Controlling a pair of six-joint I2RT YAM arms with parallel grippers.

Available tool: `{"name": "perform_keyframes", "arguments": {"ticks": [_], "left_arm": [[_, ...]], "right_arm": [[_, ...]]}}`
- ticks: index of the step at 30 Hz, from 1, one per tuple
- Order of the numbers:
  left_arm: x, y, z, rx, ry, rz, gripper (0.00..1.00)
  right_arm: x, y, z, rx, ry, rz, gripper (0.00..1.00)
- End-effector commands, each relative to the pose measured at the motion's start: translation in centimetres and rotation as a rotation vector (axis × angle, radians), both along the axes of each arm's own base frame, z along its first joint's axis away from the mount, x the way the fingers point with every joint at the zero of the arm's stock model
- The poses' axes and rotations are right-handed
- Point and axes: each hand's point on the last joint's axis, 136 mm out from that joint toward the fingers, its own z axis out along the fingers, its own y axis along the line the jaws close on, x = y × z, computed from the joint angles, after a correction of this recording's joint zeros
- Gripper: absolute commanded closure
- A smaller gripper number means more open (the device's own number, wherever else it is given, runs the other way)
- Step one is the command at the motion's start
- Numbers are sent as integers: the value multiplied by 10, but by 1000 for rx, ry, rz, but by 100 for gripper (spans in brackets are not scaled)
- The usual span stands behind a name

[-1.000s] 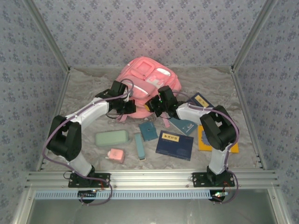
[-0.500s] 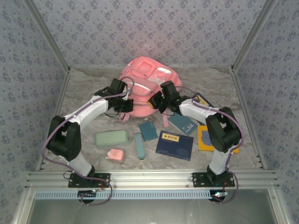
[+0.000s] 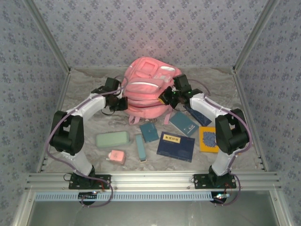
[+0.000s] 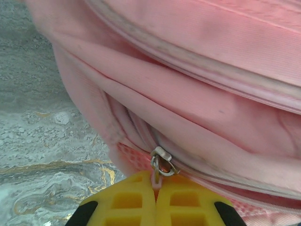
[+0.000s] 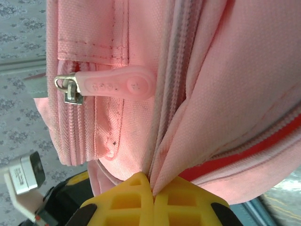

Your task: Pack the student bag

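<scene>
Top: bag (image 3: 148, 89) sits between my grippers, left gripper (image 3: 123, 101) at its left flank, right gripper (image 3: 167, 96) at its right.
Left wrist: pinched shut on the zipper pull (image 4: 161, 165); thin hold, a sideways tug could slip it.
Right wrist: clamped on bag fabric, probably beside a zipper seam; the cloth may slide out and the bag sag.

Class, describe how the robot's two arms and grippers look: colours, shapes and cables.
Both the left arm and right arm have white links between bulky black joints, with a lilac cable looping alongside each. The left gripper and right gripper have yellow fingers moulded with square recesses.
</scene>
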Motion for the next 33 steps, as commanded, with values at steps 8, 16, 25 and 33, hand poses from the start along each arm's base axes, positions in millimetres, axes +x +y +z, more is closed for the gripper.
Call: {"name": "perform_keyframes", "arguments": {"ticks": [8,16,25,33], "left_arm": [[43,11,9,-56,-63,85,100],[21,-54,4,-149,-58,-23,100],[12,-124,43,-249,-106,-133,100],[2,-150,68,-273,-139,-194,100]], "right_arm": [[16,-66,43,-218,-177,50,100],[34,-113,49,-445,-190,88,80],[1,-118,82,-364,-203,-90,43],[-30,-58,76,-12,-94,-167,43]]}}
